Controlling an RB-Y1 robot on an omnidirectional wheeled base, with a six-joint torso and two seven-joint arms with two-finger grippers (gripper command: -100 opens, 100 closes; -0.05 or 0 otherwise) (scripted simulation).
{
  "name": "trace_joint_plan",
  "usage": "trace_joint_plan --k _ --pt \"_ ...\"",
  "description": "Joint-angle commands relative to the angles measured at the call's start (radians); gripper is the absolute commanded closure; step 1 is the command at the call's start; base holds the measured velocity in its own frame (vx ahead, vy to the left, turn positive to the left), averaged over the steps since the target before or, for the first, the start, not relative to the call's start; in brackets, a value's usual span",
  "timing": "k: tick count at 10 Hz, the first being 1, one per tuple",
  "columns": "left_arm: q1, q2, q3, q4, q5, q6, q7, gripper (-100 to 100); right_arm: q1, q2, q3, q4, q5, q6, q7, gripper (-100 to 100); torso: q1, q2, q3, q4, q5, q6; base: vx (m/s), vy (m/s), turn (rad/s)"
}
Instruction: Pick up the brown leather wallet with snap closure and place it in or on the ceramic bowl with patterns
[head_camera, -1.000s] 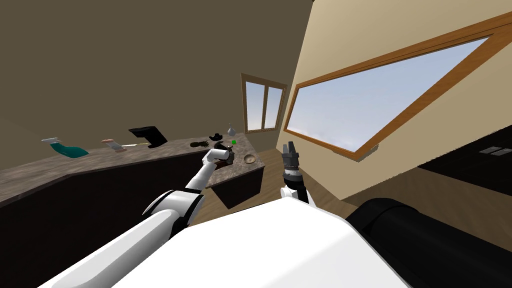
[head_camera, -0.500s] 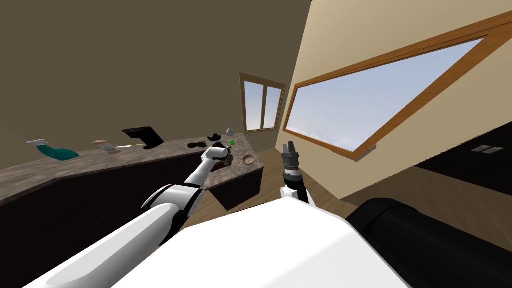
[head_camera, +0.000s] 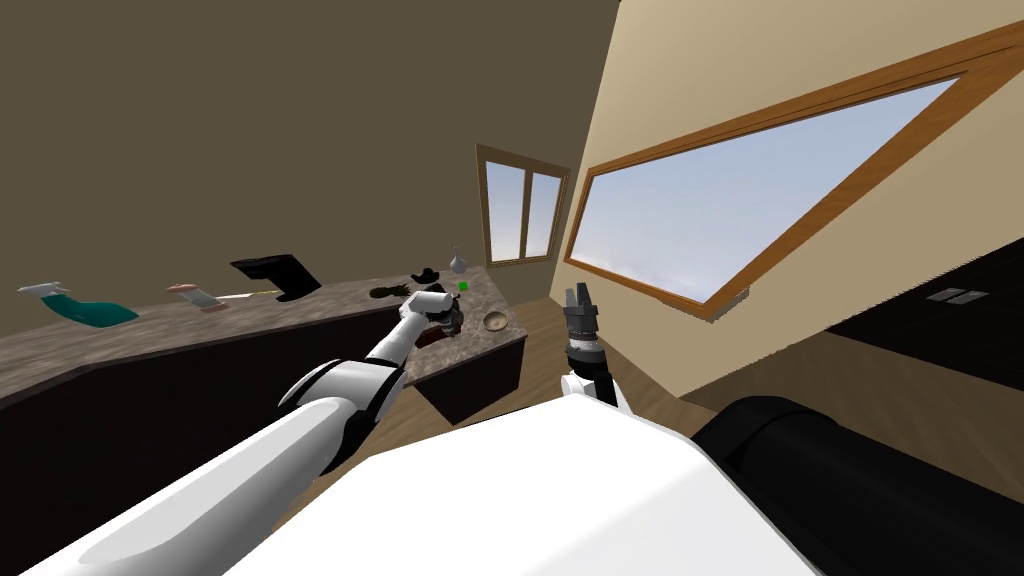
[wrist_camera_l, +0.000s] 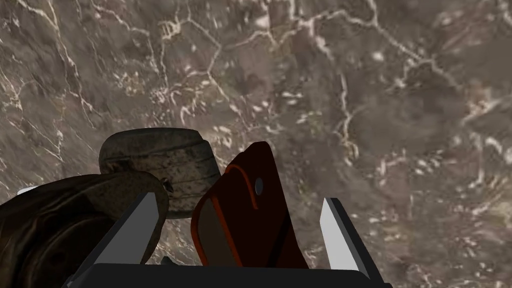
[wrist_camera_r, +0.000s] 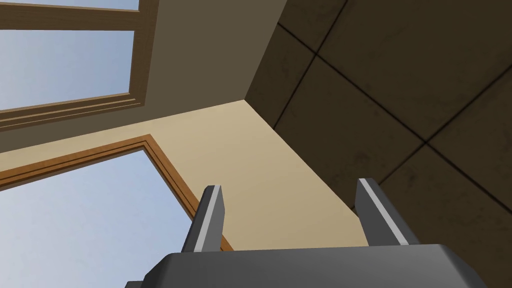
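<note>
reddish-brown wallet (wrist_camera_l: 245, 220) sits inside the spread left end effector (wrist_camera_l: 240, 200), above marbled worktop (wrist_camera_l: 380, 100). right end effector (wrist_camera_r: 290, 187) likewise spread.

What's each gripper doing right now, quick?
Left gripper: open, straddling the wallet, not gripping it.
Right gripper: open, empty.

Nothing here carries writing, a label, a brand, a number or a sign that can be read. In the head view, the things on the brown veined stone counter (head_camera: 250, 322) are too small to show any lettering.
</note>
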Motion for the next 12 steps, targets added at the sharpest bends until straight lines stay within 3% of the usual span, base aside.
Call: trace_joint_plan --k 1,2,4,5,6,9,12 --pt "-0.009 0.004 0.002 0.036 0.004 0.002 -0.003 -100 0.000 0.000 0.000 0.000 0.000 0.000 0.000 0 0.000 0.000 0.000 0.000 0.000 0.000 0.012 -0.006 0.004" --pt "-0.040 0.019 0.004 0.071 0.014 0.046 0.013 -100 0.000 0.000 0.000 0.000 0.000 0.000 0.000 0 0.000 0.000 0.000 0.000 0.000 0.000 0.029 -0.010 -0.042" --pt "-0.040 0.019 0.004 0.092 0.014 0.046 0.013 -100 0.000 0.000 0.000 0.000 0.000 0.000 0.000 0 0.000 0.000 0.000 0.000 0.000 0.000 0.023 -0.007 -0.009" --pt "-0.069 0.035 0.007 0.130 0.024 0.087 0.028 -100 0.000 0.000 0.000 0.000 0.000 0.000 0.000 0 0.000 0.000 0.000 0.000 0.000 0.000 0.022 -0.014 -0.038" --pt "-0.069 0.035 0.007 0.144 0.024 0.087 0.028 -100 0.000 0.000 0.000 0.000 0.000 0.000 0.000 0 0.000 0.000 0.000 0.000 0.000 0.000 0.027 -0.009 -0.020" --pt "-0.120 0.069 0.011 0.237 0.042 0.160 0.055 -100 0.000 0.000 0.000 0.000 0.000 0.000 0.000 0 0.000 -0.001 0.000 0.000 0.000 0.000 0.033 -0.011 -0.028" --pt "-0.142 0.086 0.013 0.277 0.050 0.191 0.066 -100 0.000 0.000 0.000 0.000 0.000 0.000 0.000 0 0.000 0.000 0.000 0.000 0.000 0.000 0.028 -0.012 -0.020"
